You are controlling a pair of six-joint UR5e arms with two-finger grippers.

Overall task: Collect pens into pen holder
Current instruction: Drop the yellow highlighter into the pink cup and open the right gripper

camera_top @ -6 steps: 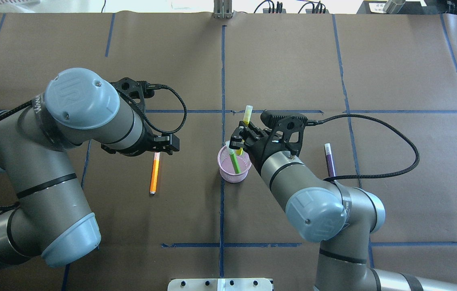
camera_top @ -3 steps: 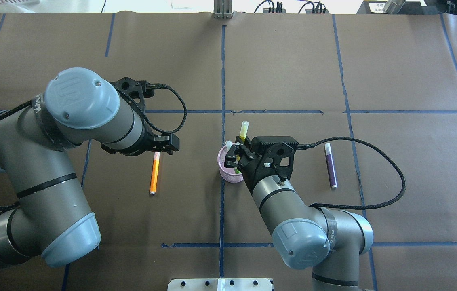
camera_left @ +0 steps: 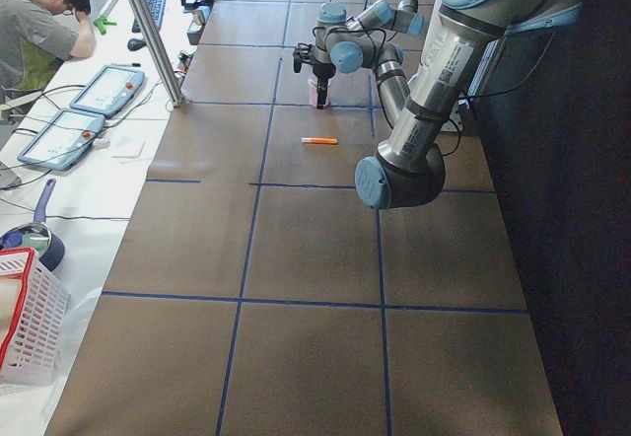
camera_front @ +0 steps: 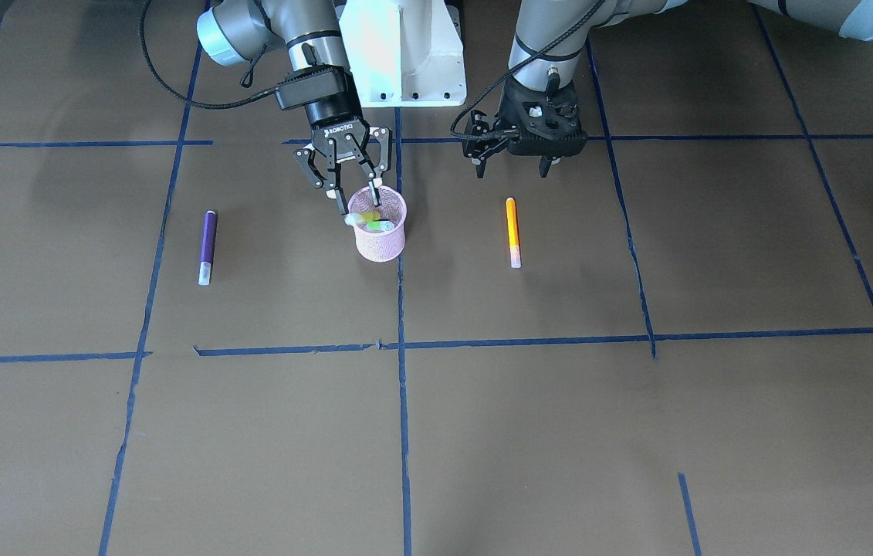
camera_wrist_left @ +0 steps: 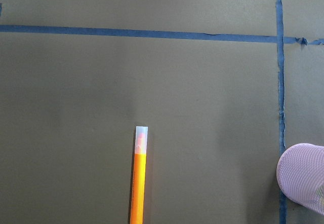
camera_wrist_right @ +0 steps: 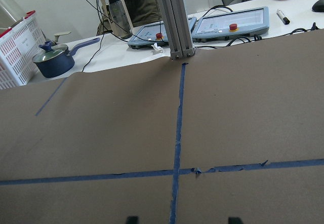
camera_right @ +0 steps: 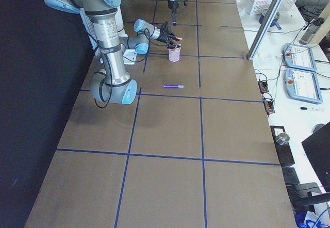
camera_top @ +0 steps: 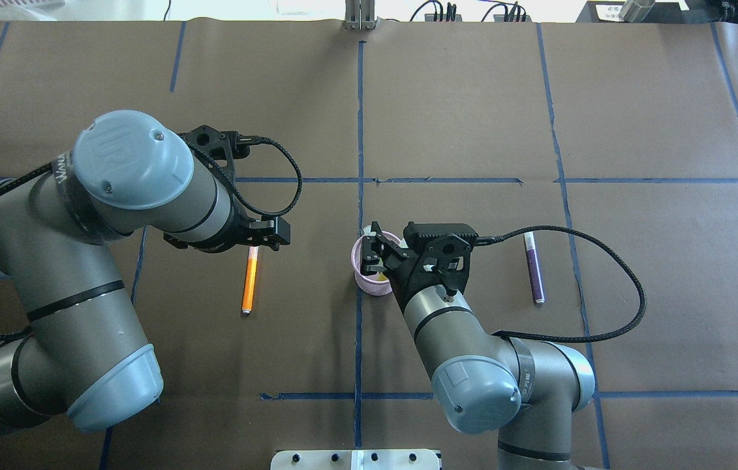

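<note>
Pink wire-mesh pen holder (camera_front: 380, 238) cradles slim green pen (camera_front: 382, 225); right tool (camera_front: 359, 197) and left tool (camera_front: 511, 168) gape empty.

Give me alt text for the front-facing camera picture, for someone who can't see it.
The right gripper hangs open over a pink pen holder with pens inside, on a brown table. A purple pen lies at the view's left and an orange pen at its right, just in front of the open left gripper.
</note>
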